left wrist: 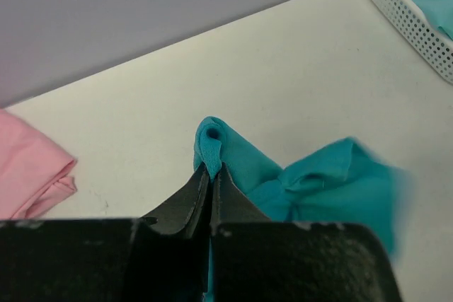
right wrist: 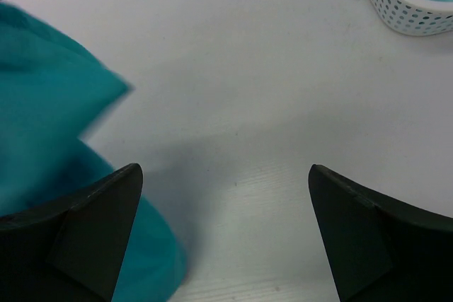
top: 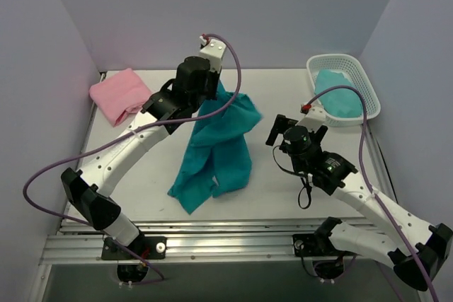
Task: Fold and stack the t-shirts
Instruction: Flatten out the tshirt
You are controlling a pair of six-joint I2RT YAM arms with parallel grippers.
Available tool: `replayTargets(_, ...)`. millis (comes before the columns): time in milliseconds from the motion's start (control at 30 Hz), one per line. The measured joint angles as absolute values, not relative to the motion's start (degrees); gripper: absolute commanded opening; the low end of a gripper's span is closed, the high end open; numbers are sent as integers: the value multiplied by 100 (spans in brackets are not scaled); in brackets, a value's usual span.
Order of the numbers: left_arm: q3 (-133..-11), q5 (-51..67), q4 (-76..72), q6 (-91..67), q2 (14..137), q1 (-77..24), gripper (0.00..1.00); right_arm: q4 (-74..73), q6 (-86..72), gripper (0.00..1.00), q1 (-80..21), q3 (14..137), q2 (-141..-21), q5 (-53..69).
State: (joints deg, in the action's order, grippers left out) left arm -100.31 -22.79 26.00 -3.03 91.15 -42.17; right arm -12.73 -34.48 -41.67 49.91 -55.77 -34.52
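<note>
The deep teal soft cloth t-shirt [top: 216,153] hangs from the left gripper [left wrist: 211,171]. Its fingers are pressed together on a small fold of the shirt's edge. The upper part is lifted over the middle of the white table [top: 283,189], and the lower part trails on the surface toward the near edge.

The right gripper [right wrist: 225,175] is well above the table, just beside the hanging cloth. Its fingers are spread wide and it holds nothing.

The light pink cloth t-shirt [top: 120,93] lies at the far left corner and seems already folded. A white perforated plastic basket [top: 368,97] stands at the far right with another teal cloth inside.

I judge that the step in hand is opening out the teal shirt for folding. The next move probably calls for the right gripper to take a second edge, so the cloth can be stretched and laid flat.
</note>
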Motion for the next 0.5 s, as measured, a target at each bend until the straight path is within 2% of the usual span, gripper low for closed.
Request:
replayTargets(267, -9874, -2169, 2445, -497, 8171, -4112, 9, -1306, -3452, 100, -4169, 4993, -5540, -3472)
replayTargets(433, -9859, -2147, 2071, -563, 7800, -4073, 5, -1308, -3452, 100, -4169, 4993, -5542, -3472)
replayTargets(500, -9736, -2025, 1946, -613, 7808, -4047, 9, -1308, -3450, 100, -4169, 4993, -5551, -3472)
